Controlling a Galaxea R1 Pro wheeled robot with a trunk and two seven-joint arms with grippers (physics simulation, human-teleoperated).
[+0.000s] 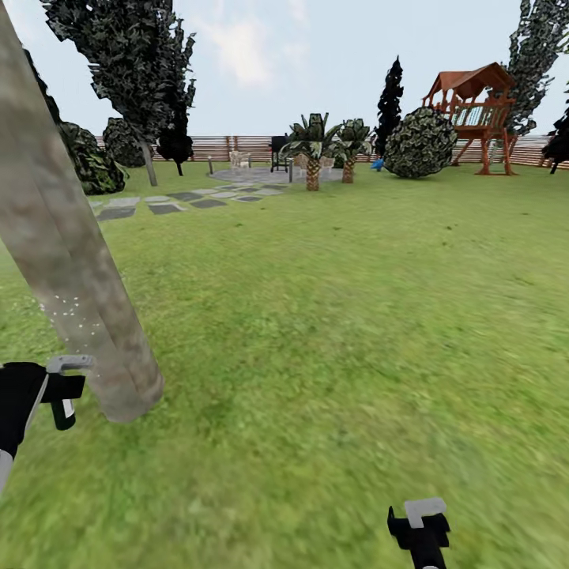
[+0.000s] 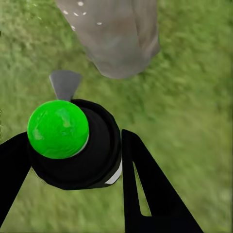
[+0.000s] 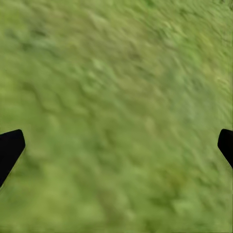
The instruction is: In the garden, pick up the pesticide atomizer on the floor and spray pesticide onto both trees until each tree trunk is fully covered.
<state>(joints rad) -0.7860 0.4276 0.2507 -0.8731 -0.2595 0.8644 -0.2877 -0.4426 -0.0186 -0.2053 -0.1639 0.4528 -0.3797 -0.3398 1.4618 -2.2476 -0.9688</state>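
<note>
- Ground: a mottled green grass lawn (image 1: 332, 332) runs back to a brown horizontal-slat wooden fence (image 1: 237, 147) under a pale, lightly clouded sky.
- Flat grey stepping stones (image 1: 186, 199) curve across the far lawn toward a grey paved patch (image 1: 253, 174) carrying pale chairs and a dark object too small to identify.
- Task item: a slim dark bottle-shaped pesticide atomizer (image 2: 77, 145), black body with a bright green round top in the left wrist view and a grey nozzle pointing at the trunk, sits pinched between the black fingers (image 2: 150, 189) of the left gripper (image 1: 55, 391).
- Nearest tree: a thick, smooth, mottled grey-brown tree trunk (image 1: 67, 269) leans across the left of the head view, its base just beside the left gripper.
- Fine whitish specks of pesticide (image 1: 69, 310) dot the lower trunk; the specks show in the left wrist view too.
- Right gripper (image 1: 423, 525): low over bare grass, well apart from the trunk; its two black fingertips (image 3: 9, 148) stand spread wide, nothing between them.
- Surroundings: a second pale-trunked tree with a dark blocky crown (image 1: 130, 71), two scaly-trunked palms (image 1: 328, 146), a rounded dark shrub (image 1: 419, 142), a narrow near-black tree (image 1: 389, 99) and a red-brown wooden play tower (image 1: 474, 111) stand far off.
</note>
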